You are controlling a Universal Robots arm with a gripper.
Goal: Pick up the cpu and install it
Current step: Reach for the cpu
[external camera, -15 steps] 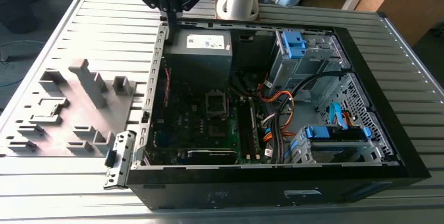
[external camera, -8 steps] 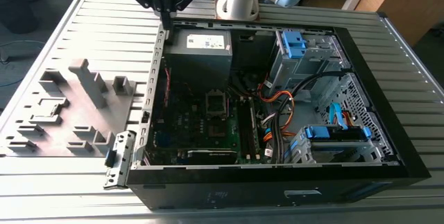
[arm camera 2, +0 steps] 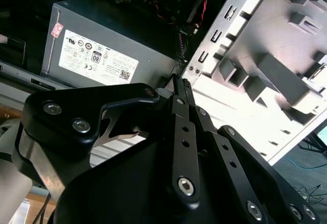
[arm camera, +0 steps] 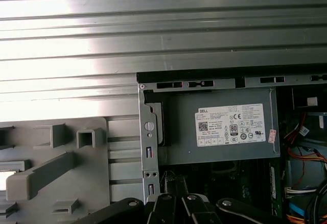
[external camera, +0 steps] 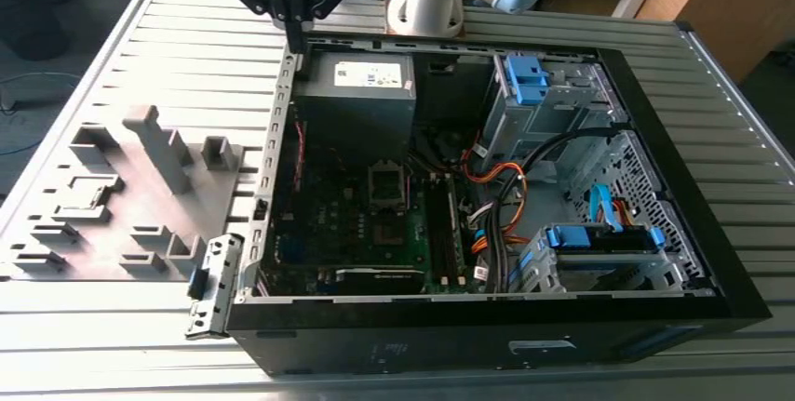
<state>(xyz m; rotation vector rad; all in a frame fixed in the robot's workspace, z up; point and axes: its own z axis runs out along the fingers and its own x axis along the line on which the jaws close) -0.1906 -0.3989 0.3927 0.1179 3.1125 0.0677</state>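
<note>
My gripper (external camera: 296, 45) hangs over the far left corner of the open computer case (external camera: 695, 187), its black fingers (arm camera 2: 180, 89) pressed together with nothing visible between them. Just below and beside it is the grey power supply (external camera: 360, 85) with a white label. A small flat pale square, apparently the cpu (external camera: 87, 194), lies in a shallow holder on the grey fixture tray (external camera: 74, 261), at the exterior view's left and well apart from the gripper. The motherboard's metal-framed socket (external camera: 387, 182) sits in the middle of the case.
The tray carries several upright grey holders (external camera: 162, 145). Inside the case are blue-handled drive cages (external camera: 528, 85), orange and black cables (external camera: 497, 187) and a black card (external camera: 372, 278) near the front. A case bracket (external camera: 214, 280) lies at the tray's edge. Ribbed metal table (external camera: 186, 38) all around.
</note>
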